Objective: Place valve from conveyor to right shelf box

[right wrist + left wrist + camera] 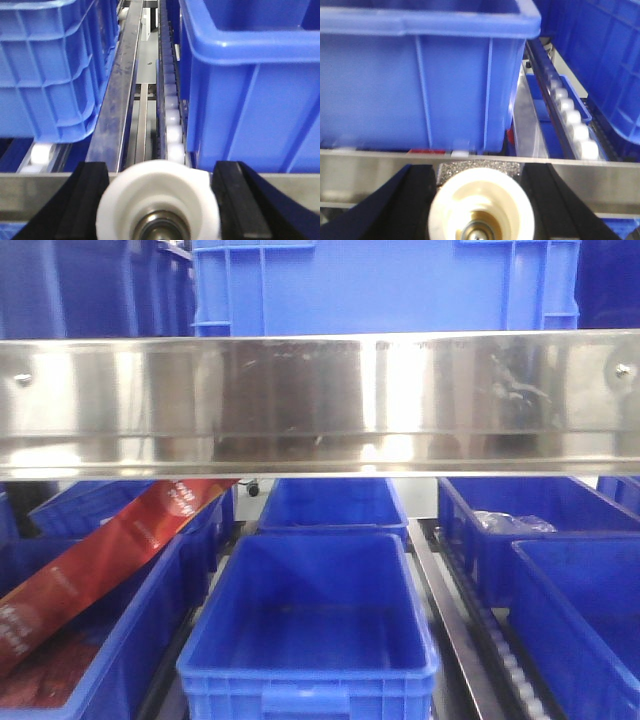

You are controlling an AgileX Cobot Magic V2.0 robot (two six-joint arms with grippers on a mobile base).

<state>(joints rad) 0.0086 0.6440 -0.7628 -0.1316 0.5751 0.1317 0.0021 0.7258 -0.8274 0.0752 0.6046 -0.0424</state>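
Wrist-mounted views: left end effector [480, 172] pinches cream valve [481, 207]; right end effector [161, 170] pinches white valve [158, 197].

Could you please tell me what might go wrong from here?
The cream valve in the left gripper sits below the blue box rim; pushing forward could strike its wall. The white valve in the right gripper faces the roller track; released here, it might miss the right box.
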